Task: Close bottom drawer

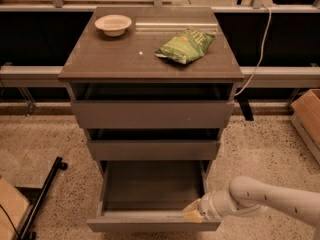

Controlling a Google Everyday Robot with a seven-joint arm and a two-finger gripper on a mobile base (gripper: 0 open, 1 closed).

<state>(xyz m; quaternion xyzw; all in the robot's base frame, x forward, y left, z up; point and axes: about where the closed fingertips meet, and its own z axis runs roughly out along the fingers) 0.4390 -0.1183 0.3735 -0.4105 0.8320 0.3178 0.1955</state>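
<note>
At the right front corner of the bench's bottom drawer [150, 190], the pale yellowish claw [192, 212] is moving down past the top edge of the drawer's flat front panel. Whether the claw is open or closed cannot be told. Behind it a smooth white, rounded arm [272, 200] runs off to the right of the bench and leaves the picture at the lower right edge.

The bottom drawer is pulled well out from the front of the grey-brown, flat-topped bench [110, 61], so its shallow grey box interior lies open to view and looks bare. Directly above it in the bench front, the middle drawer [152, 150] with the same plain handleless face stands out a little, with a dark gap over it. Over that, the taller, wider top drawer [152, 115] also stands slightly out under the bench top.

On the bench top, a shallow cream-coloured round bowl [113, 24] sits near the back left corner. A crumpled green snack bag [186, 45] lies toward the back right, well apart from the bowl, and a tiny white speck [141, 52] lies between them, nearer the bag.

A thin white cable [259, 51] hangs down just to the right of the bench. Farther right of the bench stands an open brown cardboard box [307, 115]. To the bench's lower left, a black metal stand [42, 196] lies on the speckled beige floor [45, 139].
</note>
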